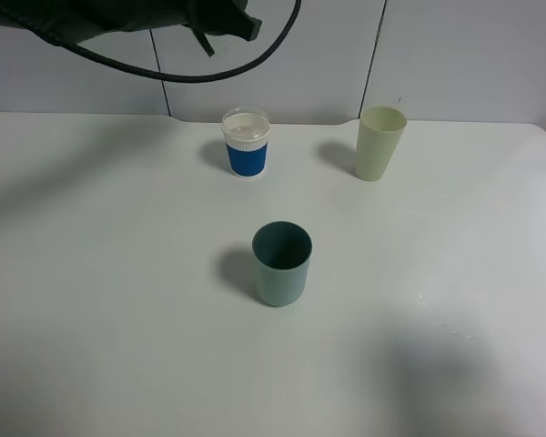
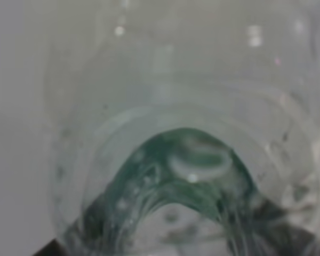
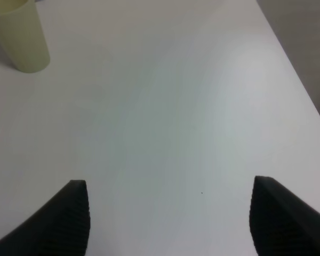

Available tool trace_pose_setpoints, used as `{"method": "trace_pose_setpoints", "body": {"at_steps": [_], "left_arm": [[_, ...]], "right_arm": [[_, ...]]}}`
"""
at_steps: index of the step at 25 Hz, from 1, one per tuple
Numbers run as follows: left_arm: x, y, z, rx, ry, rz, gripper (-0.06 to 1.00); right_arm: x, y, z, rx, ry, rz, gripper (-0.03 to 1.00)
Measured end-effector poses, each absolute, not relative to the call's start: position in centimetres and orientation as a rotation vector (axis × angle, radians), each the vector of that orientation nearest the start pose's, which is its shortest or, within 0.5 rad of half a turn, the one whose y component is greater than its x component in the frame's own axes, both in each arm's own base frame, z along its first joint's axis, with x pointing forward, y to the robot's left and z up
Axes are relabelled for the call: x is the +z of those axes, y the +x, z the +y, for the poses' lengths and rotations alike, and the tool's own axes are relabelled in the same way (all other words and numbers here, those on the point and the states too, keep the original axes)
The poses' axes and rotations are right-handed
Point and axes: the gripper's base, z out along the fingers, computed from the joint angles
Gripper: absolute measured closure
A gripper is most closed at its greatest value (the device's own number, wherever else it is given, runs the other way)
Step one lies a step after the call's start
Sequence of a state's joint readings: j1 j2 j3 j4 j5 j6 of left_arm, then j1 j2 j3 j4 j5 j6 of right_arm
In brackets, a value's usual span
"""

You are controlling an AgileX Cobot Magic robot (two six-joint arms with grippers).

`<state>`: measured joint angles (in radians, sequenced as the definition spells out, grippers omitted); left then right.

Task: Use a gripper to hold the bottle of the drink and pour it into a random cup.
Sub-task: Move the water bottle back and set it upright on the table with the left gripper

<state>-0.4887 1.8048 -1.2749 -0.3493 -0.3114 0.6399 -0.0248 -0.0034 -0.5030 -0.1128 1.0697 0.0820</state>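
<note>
The bottle of the drink [image 2: 192, 160] fills the left wrist view, clear plastic with dark green showing through it, so close that my left gripper's fingers are hidden. Of the left arm [image 1: 136, 18], only a dark blurred part and a looping black cable show at the top left of the high view, above the table's back edge; the bottle does not show there. The cup [image 1: 247, 144], white with a blue band, stands at the back centre. My right gripper [image 3: 170, 224] is open over bare table with nothing between its fingers.
A dark teal cup [image 1: 281, 263] stands in the middle of the white table [image 1: 118, 300]. A tall pale green cup [image 1: 379, 143] stands at the back right, and the right wrist view shows it [image 3: 22, 36] too. The table's right edge [image 3: 298, 80] runs close to the right gripper.
</note>
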Motion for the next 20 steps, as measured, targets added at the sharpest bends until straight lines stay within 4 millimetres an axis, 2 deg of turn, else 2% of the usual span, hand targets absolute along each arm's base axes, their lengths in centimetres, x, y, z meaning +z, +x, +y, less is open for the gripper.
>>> {"method": "trace_pose_setpoints", "body": {"at_steps": [6, 12, 20], "left_arm": [[27.2, 37.3, -15.8, -0.193, 0.446, 1.724, 0.51], [23.9, 36.1, -12.4, -0.212, 0.313, 1.837, 0.51], [20.0, 33.4, -10.5, -0.191, 0.280, 1.812, 0.51]], "right_arm": [[27.8, -0.7, -0.9, -0.099, 0.115, 2.040, 0.33], [27.8, -0.7, -0.9, -0.099, 0.115, 2.040, 0.33], [27.8, -0.7, -0.9, -0.099, 0.115, 2.040, 0.33]]}}
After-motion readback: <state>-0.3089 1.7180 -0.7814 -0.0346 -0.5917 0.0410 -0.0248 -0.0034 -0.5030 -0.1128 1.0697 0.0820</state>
